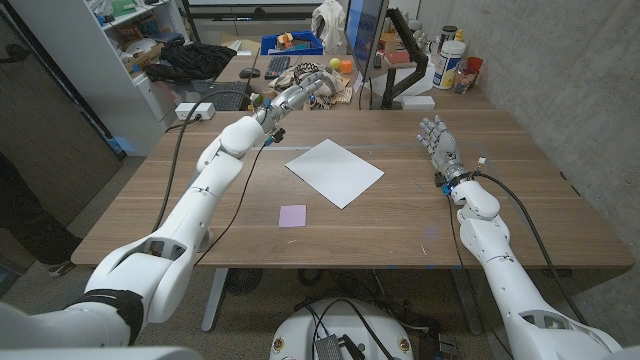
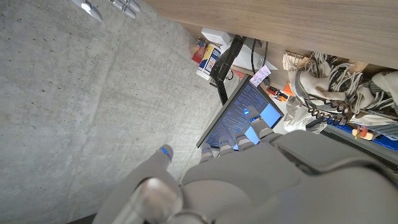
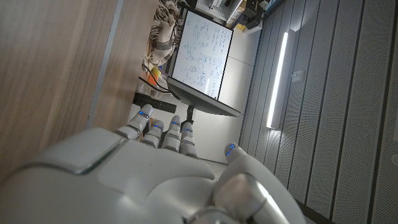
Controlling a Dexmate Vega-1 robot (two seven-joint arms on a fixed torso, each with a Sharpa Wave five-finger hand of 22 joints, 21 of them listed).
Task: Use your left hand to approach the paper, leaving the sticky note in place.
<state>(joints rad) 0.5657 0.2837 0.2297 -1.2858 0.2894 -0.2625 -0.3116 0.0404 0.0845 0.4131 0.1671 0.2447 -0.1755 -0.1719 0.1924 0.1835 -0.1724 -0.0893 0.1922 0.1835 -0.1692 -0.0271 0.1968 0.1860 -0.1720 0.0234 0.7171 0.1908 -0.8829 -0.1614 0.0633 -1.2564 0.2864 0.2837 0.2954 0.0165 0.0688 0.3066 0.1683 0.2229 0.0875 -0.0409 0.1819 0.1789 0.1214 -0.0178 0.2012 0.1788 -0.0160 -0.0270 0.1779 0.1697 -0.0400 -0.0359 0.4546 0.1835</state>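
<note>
Head view – left hand: we see our left hand (image 1: 305, 91) raised near the bench's (image 1: 400, 225) far edge, fingers loosely spread, gripping nothing, beyond the paper's far-left corner.
Head view – paper: the white paper (image 1: 334, 171) lies flat mid-bench, turned like a diamond, untouched.
Head view – sticky note: the small purple sticky note (image 1: 292, 215) lies nearer us than the paper, apart from its near-left edge.
Head view – right hand: our right hand (image 1: 438, 146) stands at the paper's right, well apart, fingers straight and empty.
Left wrist view – hand: the palm side of our left hand (image 2: 267, 180) shows, with a monitor (image 2: 242, 118) and the bench edge beyond – nothing in its fingers.
Right wrist view – hand: our right hand (image 3: 149, 177) shows open beside the wood, with a screen (image 3: 199, 53) behind.
Step, as we judge it: bring the left hand back and down toward the paper's far-left corner – coming in from the far side keeps the arm away from the note.
</note>
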